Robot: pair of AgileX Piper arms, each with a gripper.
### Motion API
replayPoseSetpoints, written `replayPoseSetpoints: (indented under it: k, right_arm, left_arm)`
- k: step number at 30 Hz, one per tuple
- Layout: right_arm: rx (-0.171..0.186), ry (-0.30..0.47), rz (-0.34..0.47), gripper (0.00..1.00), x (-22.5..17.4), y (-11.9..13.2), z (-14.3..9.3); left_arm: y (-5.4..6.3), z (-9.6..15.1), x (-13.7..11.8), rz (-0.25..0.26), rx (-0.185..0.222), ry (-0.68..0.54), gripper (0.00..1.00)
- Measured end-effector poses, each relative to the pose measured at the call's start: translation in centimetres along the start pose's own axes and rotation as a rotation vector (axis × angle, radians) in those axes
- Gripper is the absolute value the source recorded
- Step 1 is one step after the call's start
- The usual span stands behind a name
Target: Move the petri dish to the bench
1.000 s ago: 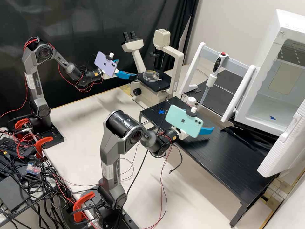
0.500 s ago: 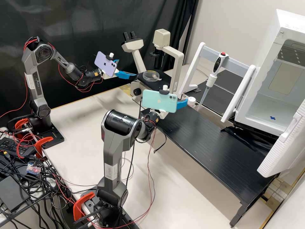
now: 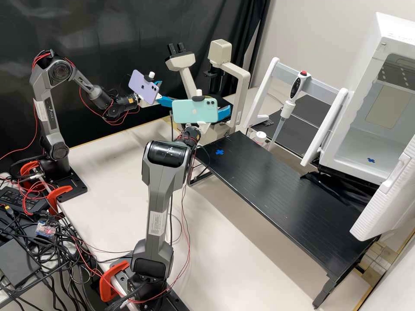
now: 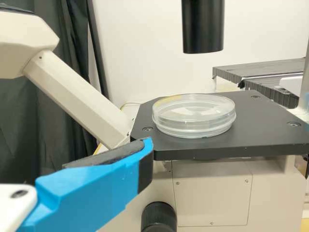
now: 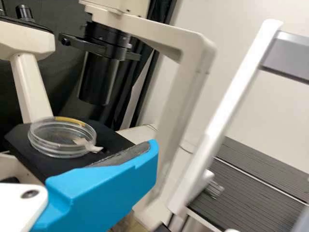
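Two arms, two phones, two crosses, one dish, one microscope, one pipette, seemingly one jar

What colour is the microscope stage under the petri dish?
Black; the stage shows best in the left wrist view.

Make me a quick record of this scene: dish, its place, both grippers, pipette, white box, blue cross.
Dish: clear, round, lying flat
Place: black microscope stage
Left gripper: open, empty
Right gripper: near microscope, not holding the dish
Pipette: upright at the rack
White box: door open
Blue cross: on low black table
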Motion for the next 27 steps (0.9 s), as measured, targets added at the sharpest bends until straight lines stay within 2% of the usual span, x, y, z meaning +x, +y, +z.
replayPoseSetpoints:
  k: [2, 8, 10, 20, 27]
  right_arm:
    - [-0.008, 0.006, -0.011, 1.0, 0.8, -0.2, -0.4]
    - [0.015, -0.027, -0.035, 1.0, 4.2, -0.9, -0.8]
    - [0.043, -0.042, -0.04, 1.0, 5.4, -1.1, -0.8]
    - [0.092, -0.088, -0.075, 1.0, 8.9, -2.2, -0.7]
    - [0.171, -0.12, -0.101, 1.0, 10.7, -3.3, -1.1]
  left_arm:
    - [0.0, 0.0, 0.0, 0.0, 0.0, 0.0, 1.0]
    - [0.0, 0.0, 0.0, 0.0, 0.0, 0.0, 1.0]
    - [0.0, 0.0, 0.0, 0.0, 0.0, 0.0, 1.0]
    - [0.0, 0.0, 0.0, 0.0, 0.0, 0.0, 1.0]
    - [0.0, 0.0, 0.0, 0.0, 0.0, 0.0, 1.0]
